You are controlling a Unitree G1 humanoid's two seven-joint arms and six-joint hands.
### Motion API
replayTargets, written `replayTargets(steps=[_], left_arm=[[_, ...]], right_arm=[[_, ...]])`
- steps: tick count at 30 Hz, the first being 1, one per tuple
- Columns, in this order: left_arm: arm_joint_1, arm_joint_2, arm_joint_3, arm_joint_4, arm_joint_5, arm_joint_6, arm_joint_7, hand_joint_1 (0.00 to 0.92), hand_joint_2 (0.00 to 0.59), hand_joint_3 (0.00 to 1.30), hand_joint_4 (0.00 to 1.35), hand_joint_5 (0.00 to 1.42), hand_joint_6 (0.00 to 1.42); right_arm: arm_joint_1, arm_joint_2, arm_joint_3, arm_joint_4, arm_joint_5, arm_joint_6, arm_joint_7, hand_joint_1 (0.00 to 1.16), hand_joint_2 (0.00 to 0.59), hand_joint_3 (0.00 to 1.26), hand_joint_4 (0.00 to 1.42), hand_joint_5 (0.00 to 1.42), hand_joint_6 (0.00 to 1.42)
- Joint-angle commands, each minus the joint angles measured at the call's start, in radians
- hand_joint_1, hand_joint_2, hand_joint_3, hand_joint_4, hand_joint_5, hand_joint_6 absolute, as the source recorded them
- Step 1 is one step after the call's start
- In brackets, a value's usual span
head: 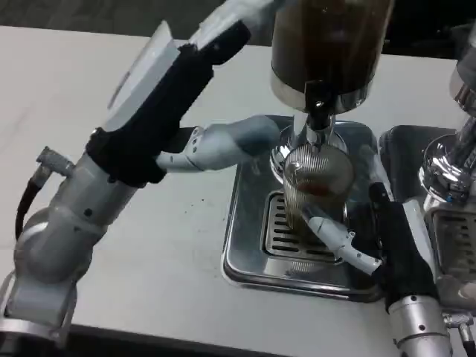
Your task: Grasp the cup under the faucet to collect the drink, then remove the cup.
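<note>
The right hand wraps its white fingers around the ribbed clear glass cup, gripping it so it stays beneath the chrome faucet of the dark drink dispenser, over the slotted steel drip tray. Beyond and left of that hand, the left hand is raised high beside the dark tank, probably to work the tap; whether it grips anything I cannot tell.

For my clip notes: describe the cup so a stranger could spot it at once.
Find the drink dispenser with the dark tank at top centre. Below its faucet, over the metal drip tray, is the cup: clear, ribbed, the one see-through thing among metal parts, held by the right robot hand.
</note>
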State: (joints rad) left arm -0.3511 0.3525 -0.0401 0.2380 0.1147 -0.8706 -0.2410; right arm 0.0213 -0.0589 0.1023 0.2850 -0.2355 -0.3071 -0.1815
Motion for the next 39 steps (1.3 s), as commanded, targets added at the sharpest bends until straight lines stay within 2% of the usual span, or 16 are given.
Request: replayTargets(steps=[1, 9, 14, 20, 29, 34, 39], left_arm=[[0.107, 0.017, 0.058, -0.04, -0.016, 0.043, 0.024, 0.0, 0.132, 0.15, 0.0, 0.13, 0.06], [0.275, 0.02, 0.114, -0.004, 0.007, 0.07, 0.043, 0.0, 0.132, 0.15, 0.0, 0.13, 0.07], [0.358, 0.03, 0.137, 0.044, 0.028, 0.055, 0.063, 0.0, 0.132, 0.15, 0.0, 0.13, 0.07], [0.414, 0.051, 0.152, 0.105, 0.115, 0.031, 0.118, 0.0, 0.132, 0.15, 0.0, 0.12, 0.05], [0.418, 0.089, 0.087, 0.226, 0.303, 0.022, 0.226, 0.0, 0.133, 0.12, 0.0, 0.08, 0.0], [0.414, 0.086, 0.051, 0.298, 0.299, 0.013, 0.247, 0.0, 0.133, 0.12, 0.0, 0.07, 0.0], [0.416, 0.088, 0.03, 0.306, 0.293, 0.007, 0.261, 0.0, 0.133, 0.12, 0.0, 0.07, 0.0]], right_arm=[[-0.005, 0.004, -0.005, 0.024, 0.019, -0.025, 0.014, 0.68, 0.207, 0.0, 0.0, 0.0, 0.0], [-0.017, 0.007, -0.004, 0.056, 0.033, -0.046, 0.029, 0.67, 0.208, 0.0, 0.0, 0.0, 0.0], [-0.024, 0.012, -0.008, 0.072, 0.04, -0.062, 0.033, 0.67, 0.21, 0.0, 0.0, 0.0, 0.0], [-0.034, 0.008, -0.01, 0.079, 0.035, -0.074, 0.033, 0.68, 0.212, 0.0, 0.0, 0.0, 0.0], [-0.048, 0.003, -0.006, 0.084, 0.027, -0.069, 0.037, 0.69, 0.206, 0.0, 0.0, 0.0, 0.0], [-0.057, 0.005, -0.003, 0.091, 0.032, -0.068, 0.046, 0.69, 0.205, 0.0, 0.0, 0.0, 0.0], [-0.066, 0.008, 0.002, 0.107, 0.032, -0.069, 0.054, 0.69, 0.205, 0.0, 0.0, 0.0, 0.0]])
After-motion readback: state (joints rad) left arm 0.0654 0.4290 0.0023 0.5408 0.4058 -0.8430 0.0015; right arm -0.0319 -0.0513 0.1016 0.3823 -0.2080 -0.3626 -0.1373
